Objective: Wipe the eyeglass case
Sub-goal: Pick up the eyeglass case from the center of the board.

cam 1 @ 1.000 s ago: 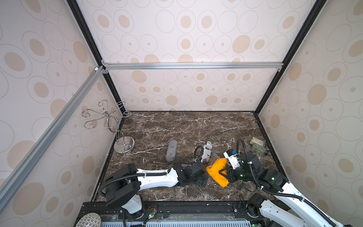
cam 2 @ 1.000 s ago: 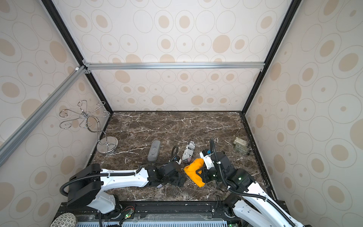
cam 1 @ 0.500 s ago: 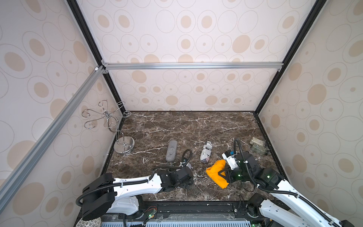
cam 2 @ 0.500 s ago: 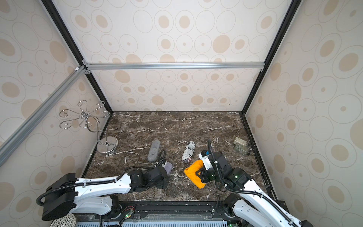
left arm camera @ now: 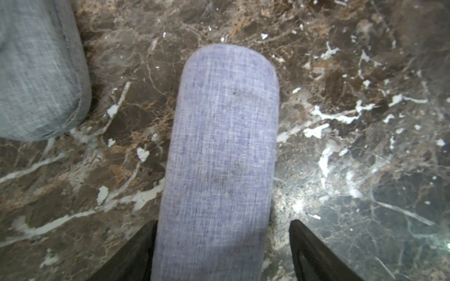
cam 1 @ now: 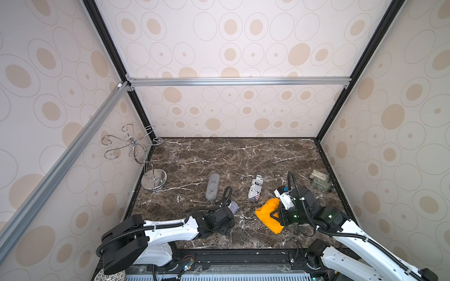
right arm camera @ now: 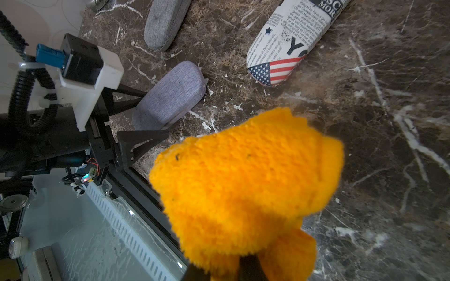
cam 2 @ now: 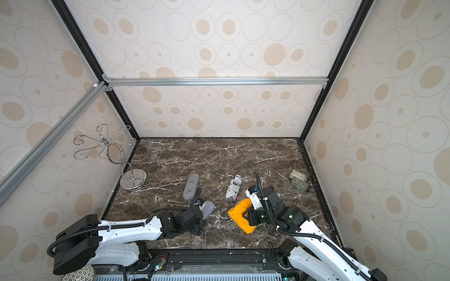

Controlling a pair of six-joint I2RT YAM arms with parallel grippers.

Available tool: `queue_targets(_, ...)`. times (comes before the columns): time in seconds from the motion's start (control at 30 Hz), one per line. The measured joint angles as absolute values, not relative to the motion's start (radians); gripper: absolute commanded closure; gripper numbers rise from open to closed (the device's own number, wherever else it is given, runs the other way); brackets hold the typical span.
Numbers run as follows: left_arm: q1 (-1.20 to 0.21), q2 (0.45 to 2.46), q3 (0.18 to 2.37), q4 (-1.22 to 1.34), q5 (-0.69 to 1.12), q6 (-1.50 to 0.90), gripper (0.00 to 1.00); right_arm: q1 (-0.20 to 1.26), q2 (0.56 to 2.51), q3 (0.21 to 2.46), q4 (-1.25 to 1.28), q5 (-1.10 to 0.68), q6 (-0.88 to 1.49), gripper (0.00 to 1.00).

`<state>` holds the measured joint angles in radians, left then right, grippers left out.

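Since the earlier frame the left jaws have swung toward frame left and now straddle the lilac eyeglass case, lower centre in both top views, open, with a gap on one side. Right jaws grip the orange cloth. I judge an off-centre close could skew the case toward the grey case.

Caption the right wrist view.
The orange cloth in the right end effector, lavender eyeglass case straddled by the left end effector.
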<state>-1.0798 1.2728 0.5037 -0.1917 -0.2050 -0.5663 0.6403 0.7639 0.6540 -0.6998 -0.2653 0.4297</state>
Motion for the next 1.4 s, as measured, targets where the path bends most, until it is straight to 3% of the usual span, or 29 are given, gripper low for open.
queue_targets(0.67, -1.084, 1.313, 0.476, -0.145, -0.209, -0.549, 0.28, 0.643, 0.788, 0.668, -0.694, -0.269, 0.441, 1.00)
queue_targets(0.83, -1.089, 1.311, 0.471, -0.135, -0.205, -0.547, 0.36, 0.646, 0.810, 0.674, -0.688, -0.268, 0.441, 1.00)
queue_targets(1.4, -1.213, 1.243, 0.502, -0.056, -0.165, -0.421, 0.41, 0.683, 1.105, 0.841, -0.540, -0.271, 0.471, 1.00)
